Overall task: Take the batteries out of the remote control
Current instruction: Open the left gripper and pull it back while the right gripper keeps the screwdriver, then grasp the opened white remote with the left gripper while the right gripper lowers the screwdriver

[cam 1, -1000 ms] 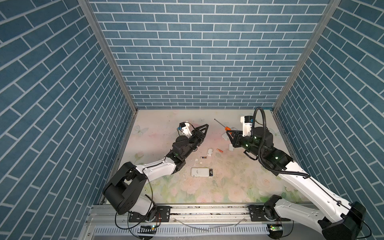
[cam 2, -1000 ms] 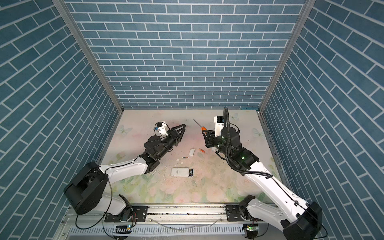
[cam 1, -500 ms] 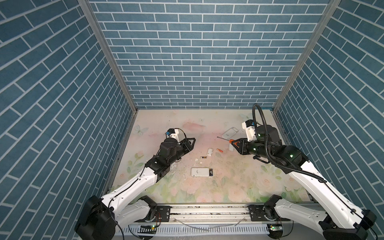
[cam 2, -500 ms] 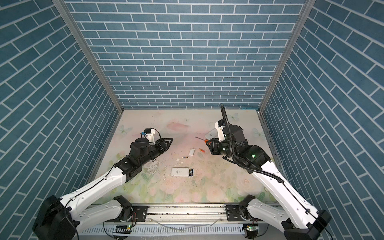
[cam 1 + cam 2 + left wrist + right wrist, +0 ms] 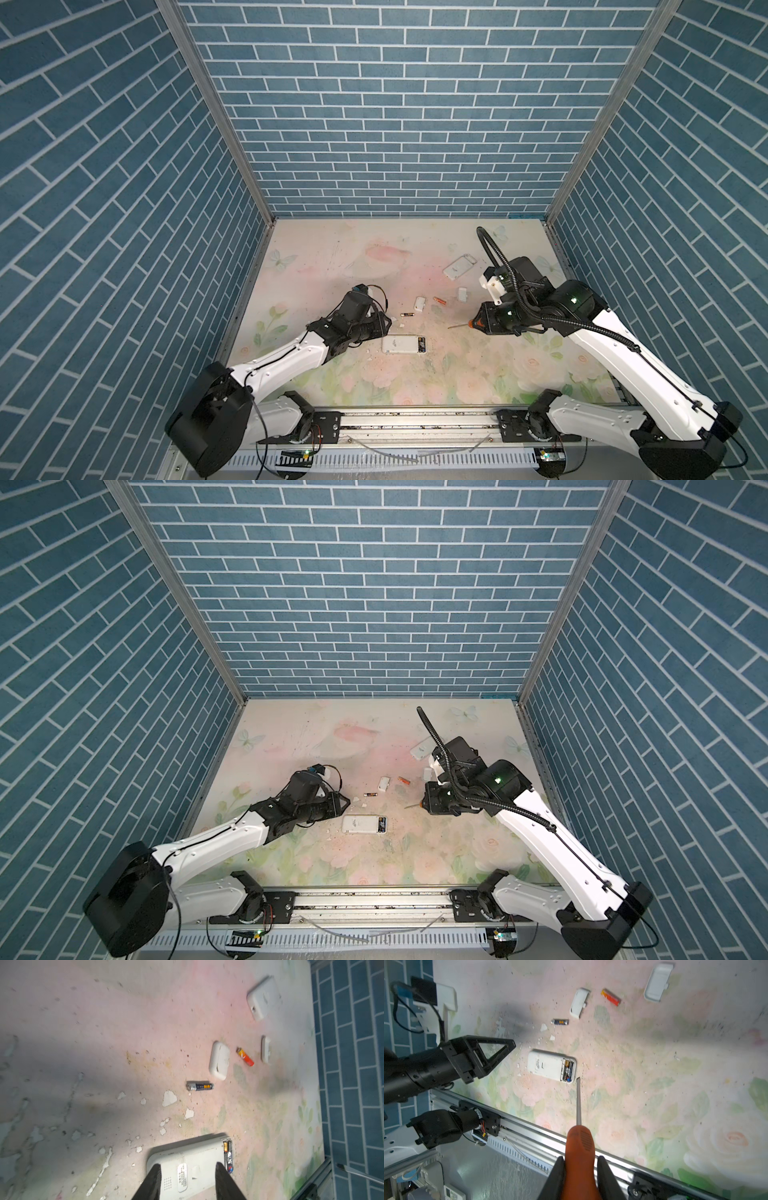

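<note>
what look like two slim black-and-gold metal batteries [image 5: 568,1070] sit side by side in the open end bay of the flat white plastic remote control [image 5: 544,1065], which lies back-up on the flowered table [image 5: 478,374] near the front middle. at twelve o'clock from it, apart, lies a loose dark battery [image 5: 200,1086]; at one o'clock a mostly orange battery [image 5: 245,1056] rests between two small white plastic covers [image 5: 219,1060], and further back that way a second white remote [image 5: 458,266]. the left gripper [image 5: 188,1165] hovers near the remote's nine o'clock end, its black fingers [image 5: 154,1180] standing apart with nothing between them. the right gripper [image 5: 580,1160], out around three o'clock, is clamped on the orange handle of a long steel-shafted screwdriver [image 5: 578,1101], blade aimed at the bay but short of it. i'd guess those cells are light, stiff and slick, sprung in tight and keen to roll once free; best levered up at one end, then pinched across the barrel's middle while the light remote is pinned
</note>
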